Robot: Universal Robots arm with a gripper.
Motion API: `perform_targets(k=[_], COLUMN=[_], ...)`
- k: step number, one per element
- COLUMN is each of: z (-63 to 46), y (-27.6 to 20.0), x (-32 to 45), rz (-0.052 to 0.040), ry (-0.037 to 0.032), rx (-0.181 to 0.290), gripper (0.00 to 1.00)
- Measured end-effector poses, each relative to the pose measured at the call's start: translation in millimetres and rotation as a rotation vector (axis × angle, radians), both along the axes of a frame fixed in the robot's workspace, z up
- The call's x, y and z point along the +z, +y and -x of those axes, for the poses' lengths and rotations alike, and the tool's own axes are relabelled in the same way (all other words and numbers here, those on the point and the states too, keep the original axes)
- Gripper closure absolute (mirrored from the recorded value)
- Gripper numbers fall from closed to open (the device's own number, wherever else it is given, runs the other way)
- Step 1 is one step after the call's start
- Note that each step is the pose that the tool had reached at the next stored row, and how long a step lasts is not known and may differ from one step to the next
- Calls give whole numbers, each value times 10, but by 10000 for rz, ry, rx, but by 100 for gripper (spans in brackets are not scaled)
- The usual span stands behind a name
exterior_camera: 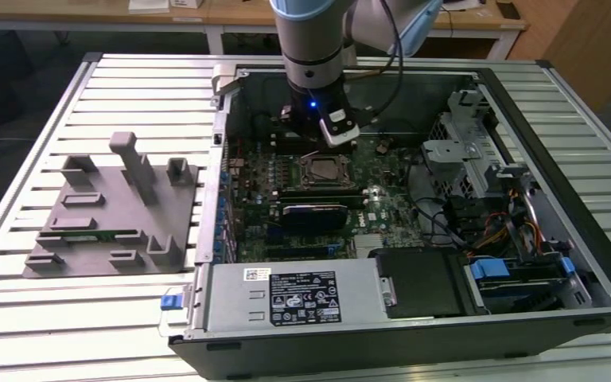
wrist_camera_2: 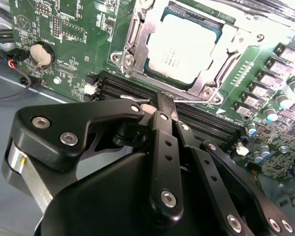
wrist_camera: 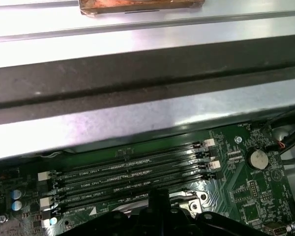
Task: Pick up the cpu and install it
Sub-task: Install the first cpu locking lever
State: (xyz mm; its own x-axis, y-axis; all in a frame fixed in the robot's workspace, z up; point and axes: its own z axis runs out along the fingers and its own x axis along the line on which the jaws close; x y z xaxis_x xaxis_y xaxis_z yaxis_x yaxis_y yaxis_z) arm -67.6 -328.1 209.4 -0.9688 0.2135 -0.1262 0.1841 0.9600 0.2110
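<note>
The cpu (wrist_camera_2: 183, 45) lies flat in the metal-framed socket (wrist_camera_2: 132, 37) on the green motherboard, its silver top plate facing up. In the second wrist view my gripper (wrist_camera_2: 161, 104) hovers just over the black memory slots (wrist_camera_2: 206, 123) beside the socket. Its black fingers meet at the tips with nothing between them. In the exterior view the arm (exterior_camera: 311, 48) reaches down into the open computer case, and the socket (exterior_camera: 321, 169) sits just in front of the wrist. The first wrist view shows the fingertips (wrist_camera: 157, 194) above the memory slots (wrist_camera: 132, 172).
A grey holder block (exterior_camera: 114, 211) with a green memory stick (exterior_camera: 93, 235) stands on the slatted table at the exterior view's left. Inside the case are the power supply (exterior_camera: 284, 294), a drive cage (exterior_camera: 470, 155) and bundled cables (exterior_camera: 496, 231). The case wall (wrist_camera: 137, 73) runs close by.
</note>
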Motion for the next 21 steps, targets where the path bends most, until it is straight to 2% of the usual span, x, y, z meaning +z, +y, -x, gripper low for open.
perform_targets(k=[3, 6, 12, 17, 21], z=[-2, -5, -12, -65, -68], y=[12, 15, 16, 21, 41], x=[-17, -24, -27, -31, -35], rz=[152, 234, 251, 312, 353], ry=[-1, 0, 0, 2, 5], rx=[1, 1, -18, -116, -323], gripper=[89, 89, 89, 89, 89])
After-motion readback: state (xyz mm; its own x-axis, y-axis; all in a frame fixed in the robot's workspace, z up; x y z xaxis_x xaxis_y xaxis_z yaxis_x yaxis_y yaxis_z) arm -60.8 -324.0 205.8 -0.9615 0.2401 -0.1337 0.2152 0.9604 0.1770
